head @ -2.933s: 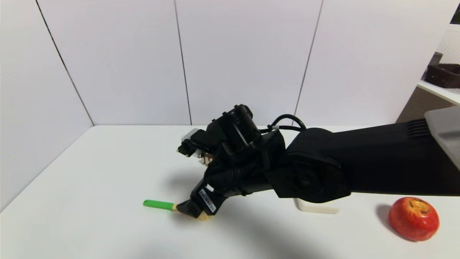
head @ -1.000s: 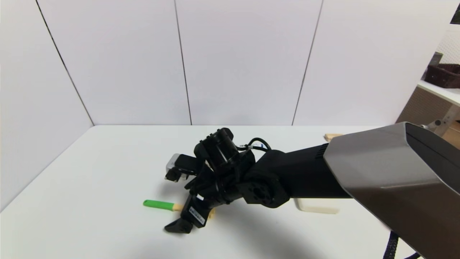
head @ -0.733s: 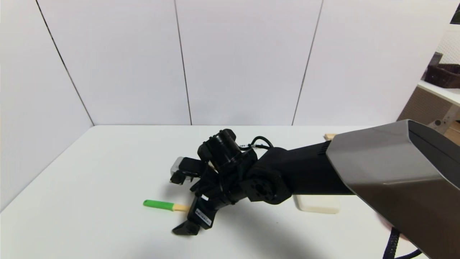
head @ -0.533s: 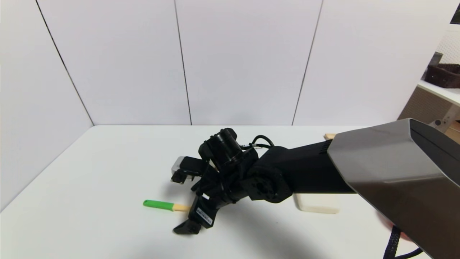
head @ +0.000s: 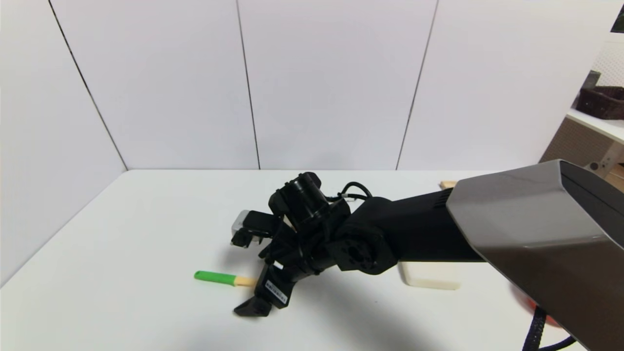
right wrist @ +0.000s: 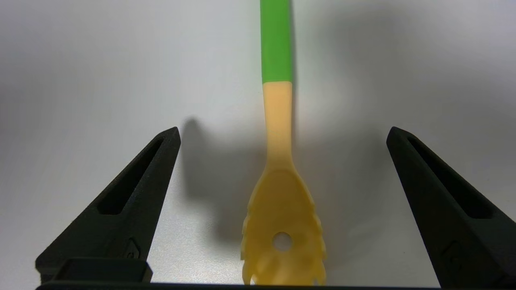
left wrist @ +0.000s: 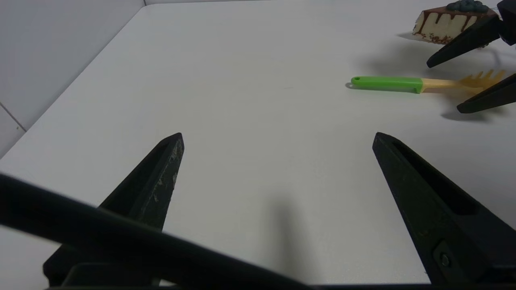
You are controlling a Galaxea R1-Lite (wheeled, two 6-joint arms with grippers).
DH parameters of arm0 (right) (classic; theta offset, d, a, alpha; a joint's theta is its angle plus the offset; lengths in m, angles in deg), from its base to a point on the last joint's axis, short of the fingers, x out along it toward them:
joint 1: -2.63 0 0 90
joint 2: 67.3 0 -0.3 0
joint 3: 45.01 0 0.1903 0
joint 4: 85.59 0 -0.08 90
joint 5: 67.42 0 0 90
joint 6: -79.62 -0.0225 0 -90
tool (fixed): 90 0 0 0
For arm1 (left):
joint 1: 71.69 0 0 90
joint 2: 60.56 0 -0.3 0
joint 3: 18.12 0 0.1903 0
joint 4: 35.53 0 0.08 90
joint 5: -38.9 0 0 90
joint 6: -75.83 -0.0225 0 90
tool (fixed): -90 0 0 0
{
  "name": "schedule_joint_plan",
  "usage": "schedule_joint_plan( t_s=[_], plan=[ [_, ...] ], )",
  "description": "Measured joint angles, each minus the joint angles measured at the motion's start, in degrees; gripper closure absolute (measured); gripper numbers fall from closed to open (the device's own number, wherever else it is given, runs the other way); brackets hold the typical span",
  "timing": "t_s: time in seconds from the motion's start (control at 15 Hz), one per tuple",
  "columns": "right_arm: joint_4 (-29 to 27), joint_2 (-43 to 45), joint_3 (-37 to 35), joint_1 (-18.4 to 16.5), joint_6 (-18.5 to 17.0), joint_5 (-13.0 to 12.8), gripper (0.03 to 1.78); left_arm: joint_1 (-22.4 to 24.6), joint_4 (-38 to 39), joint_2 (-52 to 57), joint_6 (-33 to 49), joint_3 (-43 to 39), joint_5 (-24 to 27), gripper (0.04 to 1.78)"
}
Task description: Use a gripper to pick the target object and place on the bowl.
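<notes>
White table (head: 122, 253) carries the pasta spoon (right wrist: 278, 161), judged light, stiff, slippery; right end effector (right wrist: 282, 209), spread wide, should pinch its narrow neck.

right hand (head: 261, 295): low over the tabletop (head: 122, 253), reaching in from the robot's right, its fingers spread to either side of the pasta spoon's head
pasta spoon (right wrist: 278, 173): flat on the tabletop, head between the right hand's fingers and touching neither, handle pointing away from the hand to the robot's left
cake slice (left wrist: 447, 26): on the tabletop just beyond the right hand, behind the pasta spoon
block (head: 429, 280): on the tabletop behind the right hand, under its arm
left hand (left wrist: 278, 161): over bare tabletop, well apart from the pasta spoon, which lies ahead of it
</notes>
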Motion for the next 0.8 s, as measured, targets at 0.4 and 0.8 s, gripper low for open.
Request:
schedule_joint_plan(
  t_s=[0.4, 0.8],
  plan=[
    [-4.47, 0.02, 0.83, 0.48, 7.06, -2.24, 0.04, 0.0, 0.0, 0.0, 0.04, 0.0, 0.0, 0.13],
    [-8.3, -0.28, 4.06, 0.5, 8.3, -2.4, 0.04, 0.0, 0.0, 0.0, 0.01, 0.0, 0.0, 0.13]
  ],
)
